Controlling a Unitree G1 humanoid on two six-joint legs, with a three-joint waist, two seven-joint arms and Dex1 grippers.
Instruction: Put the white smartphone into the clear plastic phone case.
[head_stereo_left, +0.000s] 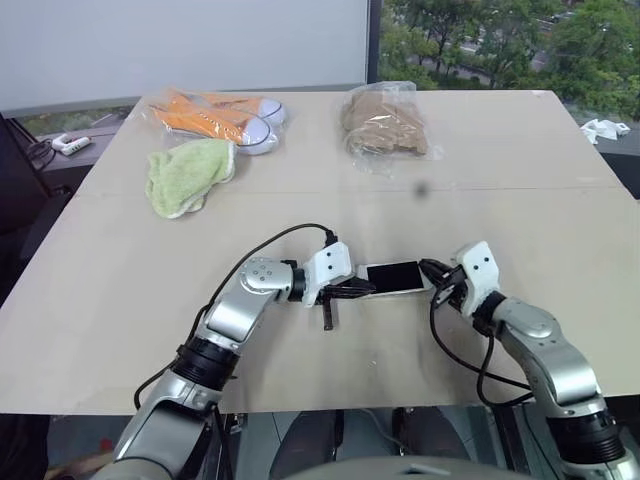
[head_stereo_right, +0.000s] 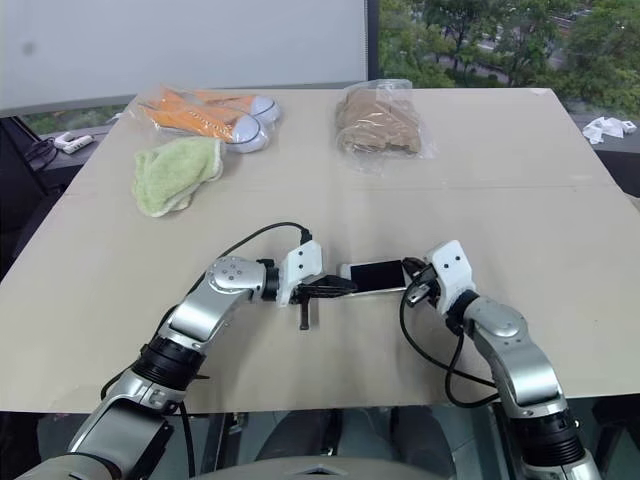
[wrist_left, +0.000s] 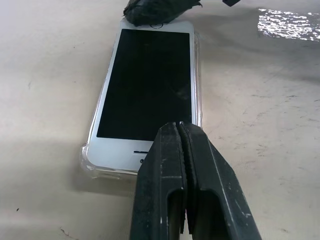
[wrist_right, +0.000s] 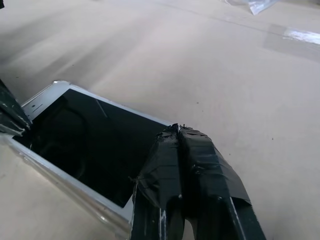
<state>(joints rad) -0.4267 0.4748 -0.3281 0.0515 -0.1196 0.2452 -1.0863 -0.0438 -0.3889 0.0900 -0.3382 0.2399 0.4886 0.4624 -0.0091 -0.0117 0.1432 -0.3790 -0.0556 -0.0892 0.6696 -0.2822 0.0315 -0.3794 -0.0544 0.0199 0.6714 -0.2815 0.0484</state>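
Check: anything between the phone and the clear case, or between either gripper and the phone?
Nothing visible. The white smartphone already lies within the clear plastic phone case, whose rim shows around its edges. Left gripper and right gripper, both shut, press its opposite ends.

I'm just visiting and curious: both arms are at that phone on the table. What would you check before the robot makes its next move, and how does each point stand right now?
1. White smartphone lies flat on the table, screen up: ok.
2. Clear plastic phone case wraps the phone's near corner and long edges: ok.
3. Phone fully seated in the case at every corner: cannot tell, since the tools cover both ends.
4. Left tool shut, its tips over the phone's speaker end: ok.
5. Right tool shut, its tips over the opposite end: ok.
6. Bagged shoes, green cloth and brown bag lie far from the phone: ok.
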